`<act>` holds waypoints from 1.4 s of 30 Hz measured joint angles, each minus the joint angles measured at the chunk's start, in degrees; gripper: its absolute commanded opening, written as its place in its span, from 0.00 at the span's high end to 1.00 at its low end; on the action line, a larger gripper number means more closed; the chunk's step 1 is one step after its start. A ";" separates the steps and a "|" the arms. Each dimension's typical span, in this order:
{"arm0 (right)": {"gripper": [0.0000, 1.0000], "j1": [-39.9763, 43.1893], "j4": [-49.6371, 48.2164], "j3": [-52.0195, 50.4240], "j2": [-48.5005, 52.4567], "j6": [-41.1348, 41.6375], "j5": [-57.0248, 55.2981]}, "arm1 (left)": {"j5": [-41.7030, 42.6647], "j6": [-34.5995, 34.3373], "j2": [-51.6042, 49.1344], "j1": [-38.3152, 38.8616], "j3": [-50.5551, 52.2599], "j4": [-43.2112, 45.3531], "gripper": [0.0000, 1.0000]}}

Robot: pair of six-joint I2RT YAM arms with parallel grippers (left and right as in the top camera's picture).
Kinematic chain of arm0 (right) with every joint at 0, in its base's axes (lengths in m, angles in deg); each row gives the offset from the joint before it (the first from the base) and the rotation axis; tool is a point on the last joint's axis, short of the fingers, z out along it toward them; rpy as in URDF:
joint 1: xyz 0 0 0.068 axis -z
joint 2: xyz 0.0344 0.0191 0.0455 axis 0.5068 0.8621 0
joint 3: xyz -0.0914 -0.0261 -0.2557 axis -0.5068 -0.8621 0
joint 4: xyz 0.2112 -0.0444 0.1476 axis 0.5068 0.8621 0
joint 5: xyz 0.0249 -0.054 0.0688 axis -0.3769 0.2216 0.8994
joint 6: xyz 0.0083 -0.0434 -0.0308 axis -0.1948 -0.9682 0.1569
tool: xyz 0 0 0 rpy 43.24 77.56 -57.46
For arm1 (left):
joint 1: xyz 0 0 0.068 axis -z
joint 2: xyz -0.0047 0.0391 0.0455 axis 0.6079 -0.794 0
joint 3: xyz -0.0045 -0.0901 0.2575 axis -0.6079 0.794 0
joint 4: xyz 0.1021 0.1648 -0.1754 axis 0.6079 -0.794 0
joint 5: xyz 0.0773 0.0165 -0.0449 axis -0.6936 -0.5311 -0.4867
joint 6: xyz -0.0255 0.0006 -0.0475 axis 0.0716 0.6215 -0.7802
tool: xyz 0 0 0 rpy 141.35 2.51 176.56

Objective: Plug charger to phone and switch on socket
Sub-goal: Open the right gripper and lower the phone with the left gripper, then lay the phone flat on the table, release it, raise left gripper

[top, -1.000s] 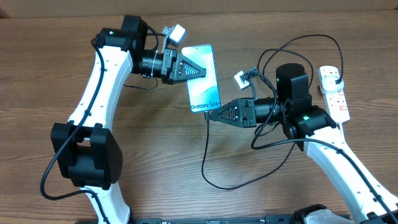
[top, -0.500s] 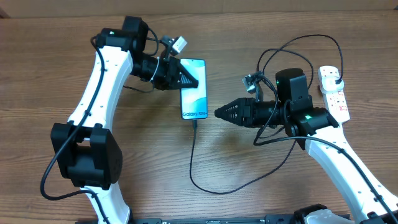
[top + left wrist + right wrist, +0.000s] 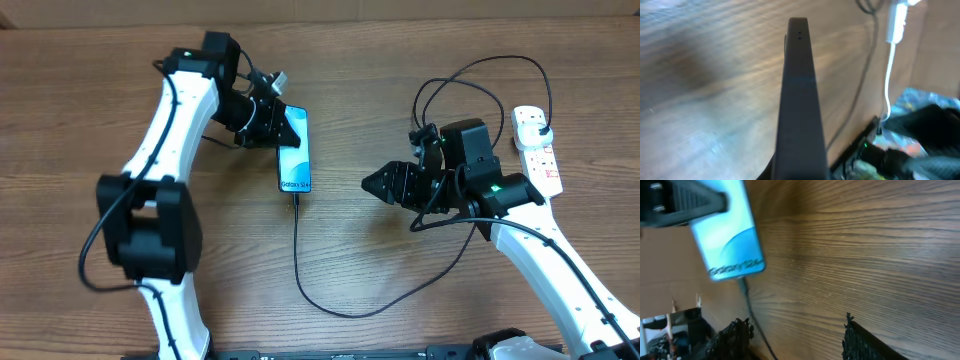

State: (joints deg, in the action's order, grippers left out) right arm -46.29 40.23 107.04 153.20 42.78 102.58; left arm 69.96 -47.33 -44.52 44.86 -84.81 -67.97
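looping on the table (image 3: 60,120) nearer the robot than the phone (image 3: 294,150), the charger (image 3: 297,250) runs up into the phone's near end, so the plugging-in looks done. the right end effector (image 3: 375,184) hangs just right of the phone, open and empty, its tip pointing at the phone; the right wrist view shows its fingers (image 3: 735,337) spread with only wood between them. the phone's long axis runs away from the robot, and the left end effector (image 3: 283,125) is closed on its far end. what's left, i judge, is the switch. the socket (image 3: 540,160) lies well to the right of the phone, behind the right end effector, its long axis roughly parallel to the phone's. the right arm is much the nearer but would have to turn away from the phone. no container here, save the socket's far outlet, which holds the charger's white plug (image 3: 540,123).
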 measured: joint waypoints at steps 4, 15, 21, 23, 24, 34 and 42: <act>0.38 0.00 0.55 0.00 0.00 -0.02 -1.03 | -0.76 -2.05 -5.03 -0.92 0.00 2.36 0.96; 0.37 0.00 0.59 0.00 0.00 0.00 -1.46 | -1.51 -2.84 -11.76 -2.91 0.00 3.58 0.96; 0.37 0.00 0.57 0.00 0.00 -0.02 -1.49 | -1.53 -2.82 -12.48 -2.91 0.00 4.00 0.96; 0.37 0.02 0.59 0.00 0.00 -0.04 -1.46 | -1.53 -2.84 -12.48 -2.91 0.00 3.98 0.96; 0.37 0.00 0.59 0.00 0.00 -0.04 -1.49 | -1.60 -2.84 -12.52 -2.86 0.00 3.96 0.96; 0.37 0.00 0.59 0.00 0.00 -0.02 -1.49 | -6.12 -6.56 -12.52 0.28 0.00 2.99 0.95; 0.37 0.00 0.59 0.00 0.00 0.00 -1.51 | -7.48 -8.66 -12.52 0.85 0.00 2.99 0.82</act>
State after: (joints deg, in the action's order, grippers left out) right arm -46.29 40.82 107.04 153.20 42.78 101.07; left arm 62.49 -55.99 -57.04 45.71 -84.81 -64.98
